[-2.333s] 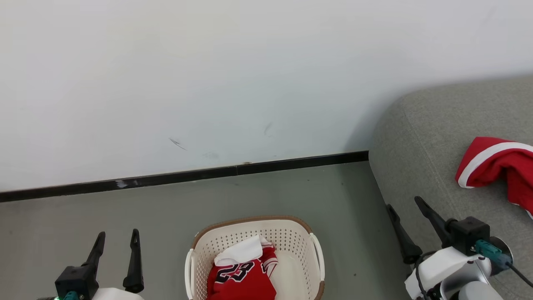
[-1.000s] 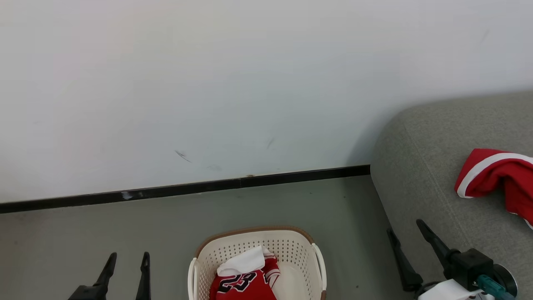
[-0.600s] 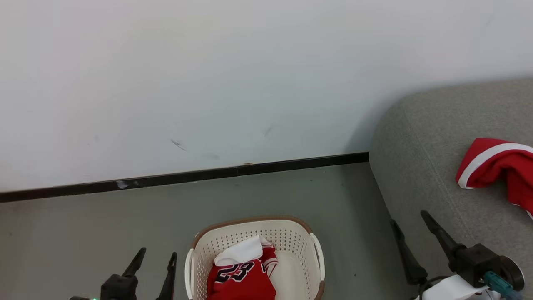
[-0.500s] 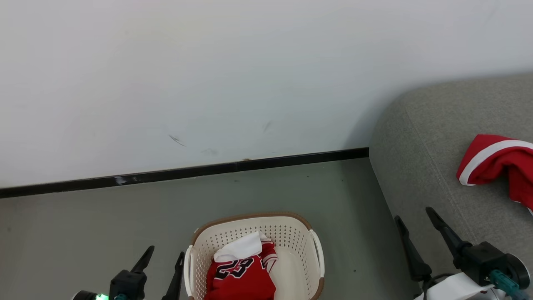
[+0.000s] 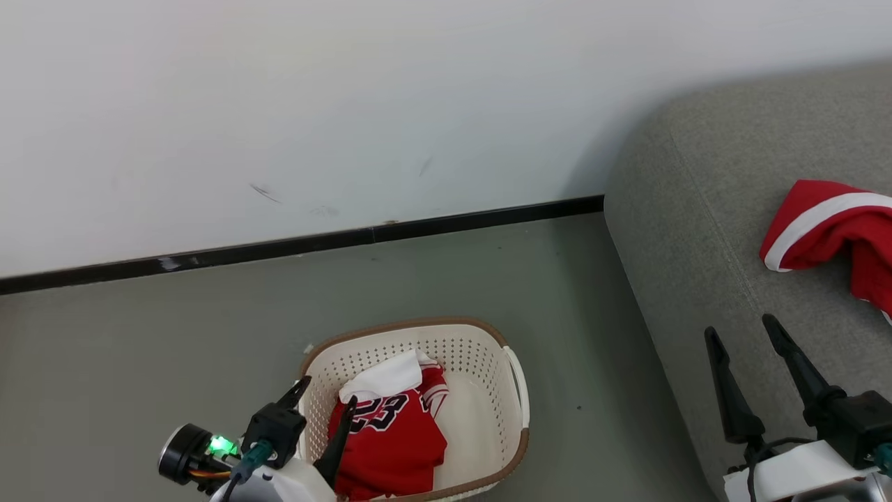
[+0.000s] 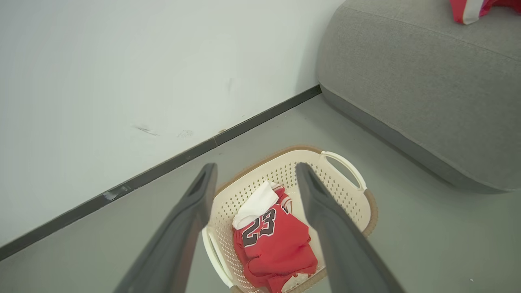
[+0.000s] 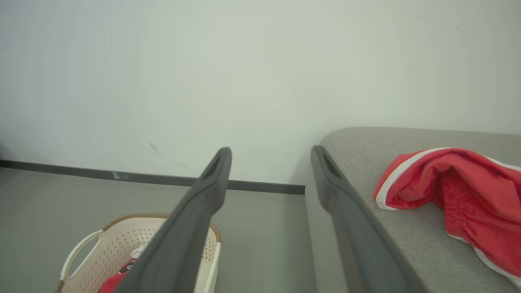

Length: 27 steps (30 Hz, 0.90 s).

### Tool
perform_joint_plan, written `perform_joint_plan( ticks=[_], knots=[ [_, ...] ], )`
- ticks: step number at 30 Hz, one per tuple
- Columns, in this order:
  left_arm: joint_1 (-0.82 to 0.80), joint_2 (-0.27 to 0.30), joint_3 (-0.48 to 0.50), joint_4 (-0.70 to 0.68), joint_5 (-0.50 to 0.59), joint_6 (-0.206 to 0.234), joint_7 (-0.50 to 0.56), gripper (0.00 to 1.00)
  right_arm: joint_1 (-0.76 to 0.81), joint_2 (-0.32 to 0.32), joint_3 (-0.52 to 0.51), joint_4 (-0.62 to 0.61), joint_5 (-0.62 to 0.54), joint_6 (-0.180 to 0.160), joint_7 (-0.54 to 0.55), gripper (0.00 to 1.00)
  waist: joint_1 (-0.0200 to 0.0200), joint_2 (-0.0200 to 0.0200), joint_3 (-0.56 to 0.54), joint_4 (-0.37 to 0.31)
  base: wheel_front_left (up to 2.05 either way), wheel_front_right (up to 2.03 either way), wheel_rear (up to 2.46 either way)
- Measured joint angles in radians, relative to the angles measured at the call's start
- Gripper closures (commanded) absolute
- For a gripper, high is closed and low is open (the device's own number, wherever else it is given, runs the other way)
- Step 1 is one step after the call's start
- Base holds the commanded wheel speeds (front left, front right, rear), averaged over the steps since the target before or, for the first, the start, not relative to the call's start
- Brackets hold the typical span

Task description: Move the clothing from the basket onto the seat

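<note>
**Desk:** Where is the clothing?

**Operator:** I see it split in two. The jersey (image 5: 394, 439), red with a black 23, lies crumpled in the basket (image 5: 481, 348), with a white fold at its far end. The other red garment (image 5: 829, 223), white-striped, lies bunched on the seat (image 5: 697, 209), near its right edge in my head view.

**Desk:** And the basket?

**Operator:** I have it on the grey floor (image 5: 488, 279) just left of the seat, apart from it, with the white wall (image 5: 348, 104) and its dark baseboard (image 5: 313, 242) behind.

**Desk:** What about your left gripper (image 5: 327, 390)?

**Operator:** I have it spread wide and holding nothing. It hangs at the basket's near-left side. One finger lines up with the rim and the other with the jersey's edge. Through its wrist camera I see the jersey framed between the two fingers. I cannot tell whether a fingertip touches the cloth.

**Desk:** And the right gripper (image 5: 739, 325)?

**Operator:** It is wide apart too and empty. It sits over the seat's front left part, well apart from the garment there, fingers pointing toward the wall.
</note>
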Motion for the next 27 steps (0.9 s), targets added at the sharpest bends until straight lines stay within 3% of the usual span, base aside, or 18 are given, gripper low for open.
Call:
perform_joint_plan(
  ticks=[15,27],
  knots=[
    [-0.178,-0.060,-0.073,0.155,0.059,-0.049,0.037,0.00,-0.006,0.006,-0.023,-0.152,-0.019,0.000,-0.002,0.00,0.0000,0.0000,0.165,-0.056,0.00,0.00,0.00],
    [-0.318,-0.076,-0.080,0.260,0.098,-0.048,0.036,0.00,-0.066,0.012,-0.022,-0.207,-0.019,0.000,-0.003,0.00,0.0001,0.0000,0.315,-0.099,0.00,0.00,0.00]
  ],
)
